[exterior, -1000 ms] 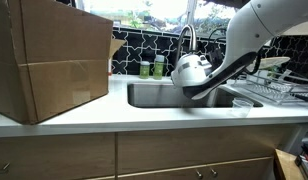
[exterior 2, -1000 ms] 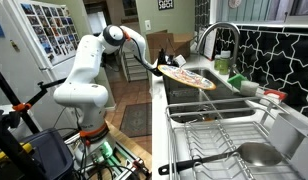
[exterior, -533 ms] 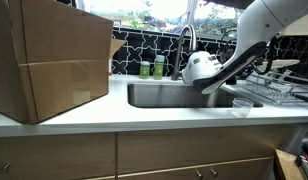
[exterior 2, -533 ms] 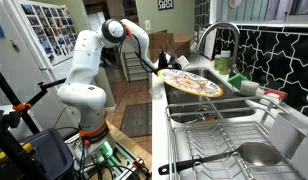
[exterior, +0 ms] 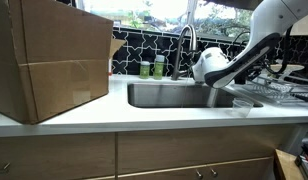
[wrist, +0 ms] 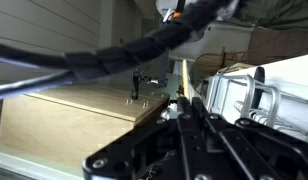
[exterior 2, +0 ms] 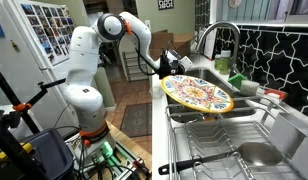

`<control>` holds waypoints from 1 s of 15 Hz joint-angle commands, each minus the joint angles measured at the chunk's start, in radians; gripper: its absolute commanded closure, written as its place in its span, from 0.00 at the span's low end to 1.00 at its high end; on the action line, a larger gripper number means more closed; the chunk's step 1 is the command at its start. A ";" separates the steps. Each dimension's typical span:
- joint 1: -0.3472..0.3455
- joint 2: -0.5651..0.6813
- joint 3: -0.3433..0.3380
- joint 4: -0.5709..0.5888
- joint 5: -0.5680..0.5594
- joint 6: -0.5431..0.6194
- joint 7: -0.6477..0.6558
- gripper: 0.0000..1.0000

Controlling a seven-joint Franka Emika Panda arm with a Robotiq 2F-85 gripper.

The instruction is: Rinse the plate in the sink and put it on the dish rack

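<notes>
Kitchen sink (exterior: 164, 96); round plate (exterior 2: 197, 94) tilted, colourful floral pattern.

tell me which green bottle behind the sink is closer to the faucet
The green bottle right beside the faucet; the other bottle stands beyond it, on the cardboard box's side.

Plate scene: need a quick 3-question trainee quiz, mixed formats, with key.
1. True or false: the plate lies flat in the dish rack.
2. What stands on the counter beside the sink? A) microwave B) cardboard box C) kettle
3. Fill in: the green bottles stand next to the ___.
Key: 1 false, the jaws hold it tilted in the air; 2 B; 3 faucet.
</notes>
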 commanded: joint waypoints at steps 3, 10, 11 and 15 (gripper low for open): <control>-0.112 -0.098 0.078 -0.097 -0.087 0.105 0.048 0.98; -0.178 -0.166 0.078 -0.177 -0.137 0.226 0.094 0.98; -0.186 -0.175 0.077 -0.189 -0.140 0.241 0.103 0.98; -0.217 -0.205 0.068 -0.237 -0.165 0.319 0.150 0.98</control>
